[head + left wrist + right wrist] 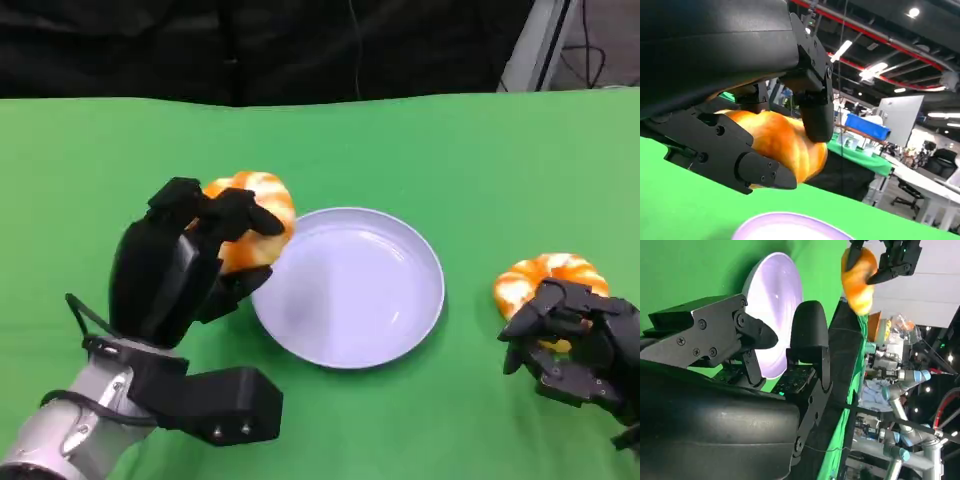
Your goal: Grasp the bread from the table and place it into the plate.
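In the head view, the task is looking partly done: the pale lilac round plate (348, 287) is sitting bare in the middle of the green tabletop (420, 150), and neither bread is lying in it yet. The black many-fingered left hand (185, 255) is gripping the orange-and-white glazed bread roll (255, 215) just beside the plate's left rim, fingers wrapping over its top and front; whether the roll is lifting off the cloth or touching it is hard to judge here. What is left, as I read it, is carrying that roll over the rim and letting it go. A second orange-and-white bread roll (550, 280) is lying on the table well to the right of the plate, and the black right hand (575, 335) is hovering at its near side with fingers curling in; whether they are actually touching the roll cannot be told. In the left wrist view, the left hand's fingers (812, 95) are clamping on the glossy roll (782, 142), one from above and one from beneath, and the roll appears clear of the green surface, with the plate's rim (785, 225) showing just below. In the right wrist view, the right hand's fingers (810, 337) are standing apart with nothing between them, the plate (775, 315) lying beyond them, and the left hand (895, 260) is holding its roll (860, 280) at the far side.
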You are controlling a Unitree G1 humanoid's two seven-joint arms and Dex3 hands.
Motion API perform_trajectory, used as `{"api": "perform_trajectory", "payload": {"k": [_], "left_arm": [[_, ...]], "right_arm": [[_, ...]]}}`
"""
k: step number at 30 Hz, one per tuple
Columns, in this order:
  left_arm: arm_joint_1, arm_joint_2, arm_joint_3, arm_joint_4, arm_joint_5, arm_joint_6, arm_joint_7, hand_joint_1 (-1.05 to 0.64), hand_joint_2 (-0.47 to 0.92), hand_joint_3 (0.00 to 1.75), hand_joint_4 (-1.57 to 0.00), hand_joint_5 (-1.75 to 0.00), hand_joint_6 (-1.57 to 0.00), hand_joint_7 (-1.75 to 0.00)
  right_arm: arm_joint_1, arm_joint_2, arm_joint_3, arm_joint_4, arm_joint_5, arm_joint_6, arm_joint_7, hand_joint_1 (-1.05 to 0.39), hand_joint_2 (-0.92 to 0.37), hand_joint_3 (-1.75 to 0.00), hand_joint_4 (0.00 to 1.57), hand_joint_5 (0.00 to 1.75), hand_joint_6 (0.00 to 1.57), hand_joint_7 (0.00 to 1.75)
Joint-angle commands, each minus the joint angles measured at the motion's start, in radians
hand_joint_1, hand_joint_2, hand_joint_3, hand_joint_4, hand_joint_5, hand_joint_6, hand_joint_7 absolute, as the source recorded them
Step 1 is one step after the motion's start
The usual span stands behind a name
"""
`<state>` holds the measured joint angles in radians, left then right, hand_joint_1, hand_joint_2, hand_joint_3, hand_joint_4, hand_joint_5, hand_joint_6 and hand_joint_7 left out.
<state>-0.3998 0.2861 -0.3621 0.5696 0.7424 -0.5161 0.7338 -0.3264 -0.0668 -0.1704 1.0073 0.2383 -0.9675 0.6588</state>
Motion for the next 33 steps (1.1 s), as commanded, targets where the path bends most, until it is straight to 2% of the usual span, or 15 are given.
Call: {"api": "perform_trajectory", "payload": {"k": [1, 9, 12, 16, 25, 33], "left_arm": [[-0.007, 0.008, 0.009, -0.013, 0.005, 0.001, -0.009, -0.05, 0.79, 0.47, -0.67, -1.68, -0.79, -1.27], [-0.007, 0.008, 0.01, -0.013, 0.006, 0.001, -0.01, -0.05, 0.79, 0.47, -0.67, -1.68, -0.8, -1.26], [-0.073, -0.043, -0.029, 0.066, 0.003, -0.04, -0.028, -0.05, 0.79, 0.47, -0.66, -1.71, -0.8, -1.27], [-0.103, -0.06, -0.042, 0.12, 0.006, -0.069, -0.02, -0.05, 0.79, 0.49, -0.68, -1.7, -0.82, -1.27], [-0.118, -0.069, -0.053, 0.147, 0.013, -0.086, -0.015, -0.06, 0.73, 0.6, -0.68, -1.7, -0.81, -1.28], [-0.119, -0.075, -0.056, 0.145, -0.002, -0.094, -0.047, -0.07, 0.72, 0.62, -0.68, -1.68, -0.81, -1.27]], "right_arm": [[-0.007, -0.005, -0.003, 0.001, 0.005, -0.002, -0.001, 0.07, -0.75, -0.81, 0.82, 1.49, 0.86, 1.09], [-0.007, -0.005, -0.003, 0.001, 0.005, -0.002, -0.001, 0.07, -0.75, -0.81, 0.82, 1.49, 0.86, 1.08], [-0.005, 0.001, -0.003, -0.007, 0.008, -0.012, -0.002, 0.07, -0.75, -0.81, 0.82, 1.49, 0.86, 1.08], [-0.002, 0.001, -0.002, -0.009, 0.0, -0.015, -0.011, 0.07, -0.74, -0.82, 0.82, 1.48, 0.87, 1.07], [0.0, 0.005, -0.003, -0.014, 0.015, -0.007, 0.002, 0.07, -0.76, -0.79, 0.82, 1.46, 0.87, 1.06], [-0.002, 0.006, -0.005, -0.017, 0.015, 0.001, 0.003, 0.07, -0.76, -0.79, 0.82, 1.46, 0.87, 1.06]]}}
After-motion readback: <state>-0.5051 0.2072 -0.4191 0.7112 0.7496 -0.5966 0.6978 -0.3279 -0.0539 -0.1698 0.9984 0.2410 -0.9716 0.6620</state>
